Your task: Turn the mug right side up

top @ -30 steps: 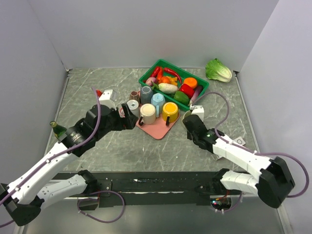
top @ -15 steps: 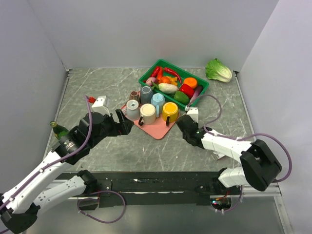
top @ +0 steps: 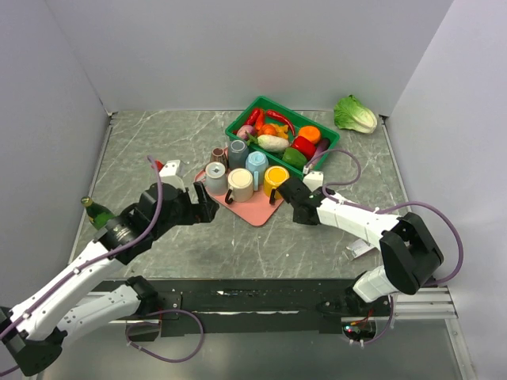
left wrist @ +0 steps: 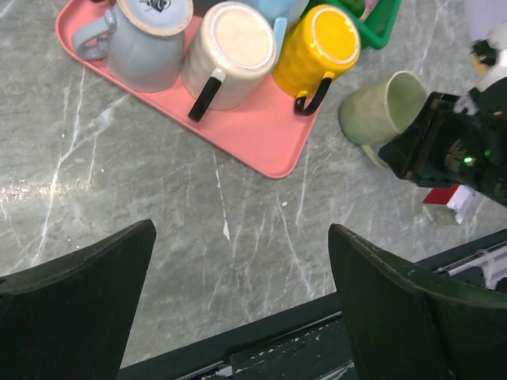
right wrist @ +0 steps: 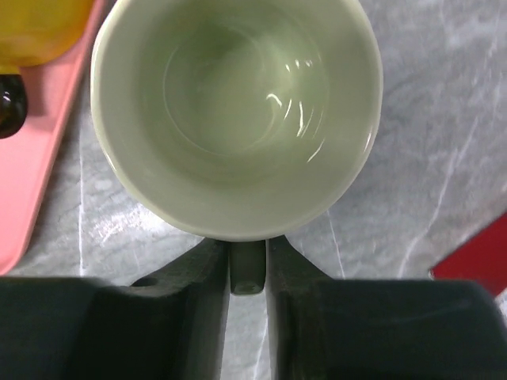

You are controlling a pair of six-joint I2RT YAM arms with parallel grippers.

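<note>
Pale-green mug (right wrist: 238,119), just beside the pink tray (left wrist: 261,136): my right gripper (right wrist: 248,255) pinches its handle, mouth facing up; letting go remains. Left gripper (left wrist: 242,261) spread, empty.

Robot lab test cell. Plain grey walls (top: 238,47) enclose a marble-pattern table (top: 158,134). Props: pink tray (top: 257,212) of mugs (top: 240,184), with a vegetable basket (top: 244,112) behind it. Two cabled arms (top: 95,261) reach from the table edge nearer than the tray.
</note>
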